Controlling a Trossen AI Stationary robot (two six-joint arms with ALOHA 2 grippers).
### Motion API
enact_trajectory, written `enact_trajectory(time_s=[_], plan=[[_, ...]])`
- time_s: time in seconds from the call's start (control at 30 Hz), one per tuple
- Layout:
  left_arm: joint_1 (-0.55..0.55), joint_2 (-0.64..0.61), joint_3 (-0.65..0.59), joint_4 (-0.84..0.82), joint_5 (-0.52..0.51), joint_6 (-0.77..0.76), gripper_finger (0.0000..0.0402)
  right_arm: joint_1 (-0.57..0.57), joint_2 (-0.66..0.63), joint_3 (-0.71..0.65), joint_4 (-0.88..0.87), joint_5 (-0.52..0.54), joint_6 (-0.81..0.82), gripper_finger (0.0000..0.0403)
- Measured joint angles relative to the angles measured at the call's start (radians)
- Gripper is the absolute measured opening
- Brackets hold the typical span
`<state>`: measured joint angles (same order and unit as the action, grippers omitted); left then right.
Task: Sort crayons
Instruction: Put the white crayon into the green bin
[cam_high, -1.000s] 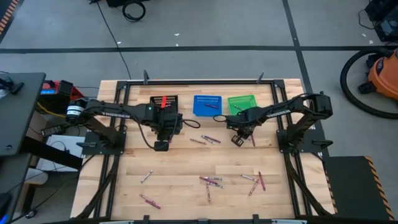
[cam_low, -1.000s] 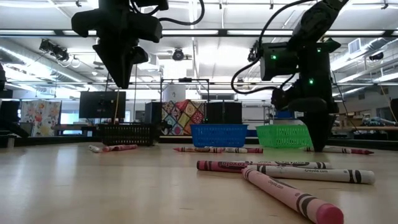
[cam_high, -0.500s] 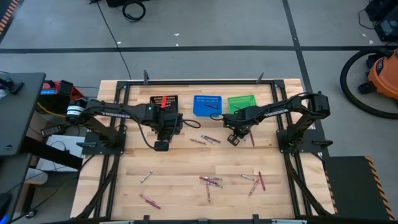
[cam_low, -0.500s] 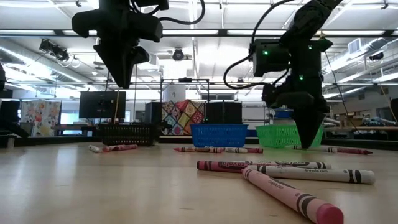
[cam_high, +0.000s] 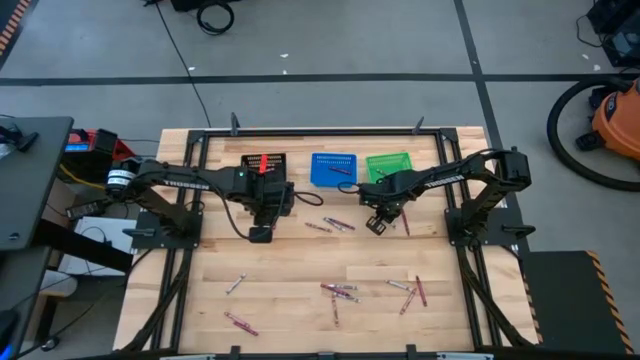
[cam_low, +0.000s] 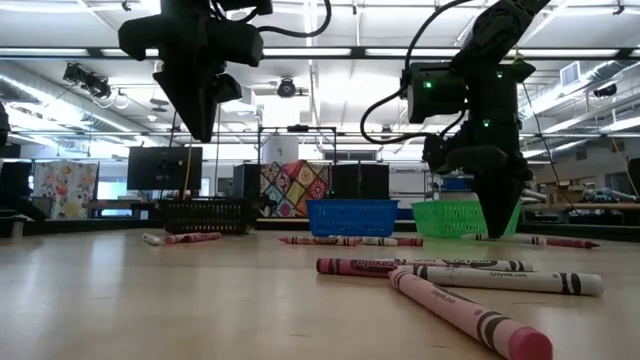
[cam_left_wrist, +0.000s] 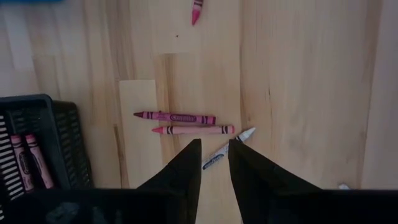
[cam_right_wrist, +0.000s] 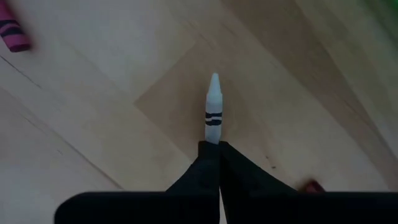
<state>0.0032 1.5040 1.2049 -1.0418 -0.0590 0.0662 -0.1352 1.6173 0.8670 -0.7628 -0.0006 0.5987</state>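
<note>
Midway, roughly: right pincer (cam_right_wrist: 217, 144) clamped on a pale grey crayon (cam_right_wrist: 213, 106), tip poking out past the fingers, lifted clear of the bench (cam_high: 300, 290) just in front of the green basket (cam_high: 388, 165). Left pincer (cam_left_wrist: 214, 150) slightly parted, nothing held, hanging beside the black basket (cam_left_wrist: 37, 149) over two red crayons (cam_left_wrist: 183, 123) and a grey one (cam_left_wrist: 227, 149). Done so far: a few pink-red sticks in black basket (cam_left_wrist: 30, 162), at least one in blue basket (cam_high: 333, 169). Left to do: approx. a dozen crayons (cam_high: 340, 292) scattered across the bench's near half, plus three near centre (cam_high: 338, 223). Dark wrapper bands and oval label on nearest crayons (cam_low: 460, 275) in low view; lettering small, "Crayola" legible.
</note>
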Motion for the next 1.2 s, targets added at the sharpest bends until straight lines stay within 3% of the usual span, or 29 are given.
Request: enact_trajectory(time_s=[0.33,0.63,0.93,1.2], plan=[[0.0,0.0,0.0,0.002,0.0,0.0,0.0091,0.0,-0.018,0.001,-0.001,-0.014,0.003,0.0008],[0.0,0.0,0.0,0.002,0.0,-0.001,0.0091,-0.013,-0.157,0.001,-0.002,0.004,0.011,0.0007],[0.0,0.0,0.0,0.015,0.0,-0.001,0.0091,-0.135,-0.3,0.001,0.015,0.124,-0.032,0.0006],[0.0,0.0,0.0,0.026,0.0,-0.001,0.0091,-0.277,-0.314,0.002,0.094,0.161,-0.219,0.0005]])
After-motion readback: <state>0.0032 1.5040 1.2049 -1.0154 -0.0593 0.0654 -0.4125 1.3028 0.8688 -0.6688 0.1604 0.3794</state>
